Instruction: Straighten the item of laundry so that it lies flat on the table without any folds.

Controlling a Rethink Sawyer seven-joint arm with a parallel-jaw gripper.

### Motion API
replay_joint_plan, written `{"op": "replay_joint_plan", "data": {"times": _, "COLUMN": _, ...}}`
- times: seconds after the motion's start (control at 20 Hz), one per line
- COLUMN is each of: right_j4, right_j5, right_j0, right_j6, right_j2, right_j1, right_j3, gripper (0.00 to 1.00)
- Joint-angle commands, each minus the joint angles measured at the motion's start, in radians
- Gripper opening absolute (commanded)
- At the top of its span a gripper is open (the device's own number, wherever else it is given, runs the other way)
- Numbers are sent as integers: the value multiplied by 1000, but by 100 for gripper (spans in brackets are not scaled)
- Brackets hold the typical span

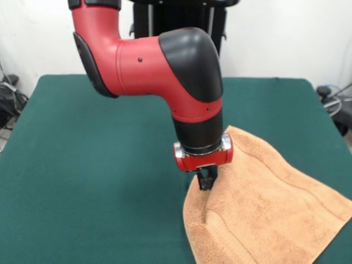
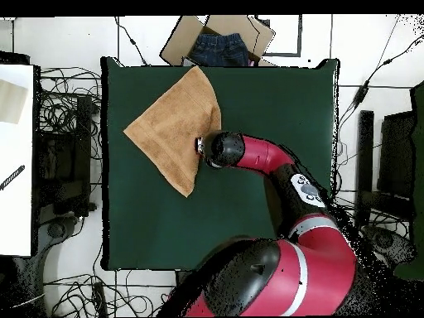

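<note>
The orange-tan towel (image 1: 269, 203) lies on the dark green table (image 1: 93, 165) at the front right, spread out like a diamond. A raised crease runs from its left edge under my gripper (image 1: 207, 181). The gripper points straight down on that edge, its fingers close together and pinching the cloth. The towel's front corner runs past the bottom of the front view. In the overhead view the towel (image 2: 170, 128) lies at the table's (image 2: 248, 108) upper left, and the arm's wrist (image 2: 217, 149) covers the gripper at the towel's right edge.
A cardboard box holding blue jeans (image 2: 219, 43) sits just beyond the table's top edge in the overhead view. A white surface (image 2: 15, 149) stands to the left, with cables on the floor around the table. The arm's large elbow (image 1: 165, 60) hangs above the table's bottom edge in the overhead view.
</note>
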Motion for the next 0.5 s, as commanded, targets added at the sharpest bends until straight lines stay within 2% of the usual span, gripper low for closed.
{"op": "replay_joint_plan", "data": {"times": 0.05, "right_j4": -168, "right_j5": -103, "right_j0": -91, "right_j6": 4, "right_j2": -108, "right_j1": 132, "right_j3": 62, "gripper": 0}}
{"op": "replay_joint_plan", "data": {"times": 0.5, "right_j4": -192, "right_j5": -85, "right_j0": -134, "right_j6": -17, "right_j2": -89, "right_j1": 128, "right_j3": 70, "gripper": 0}}
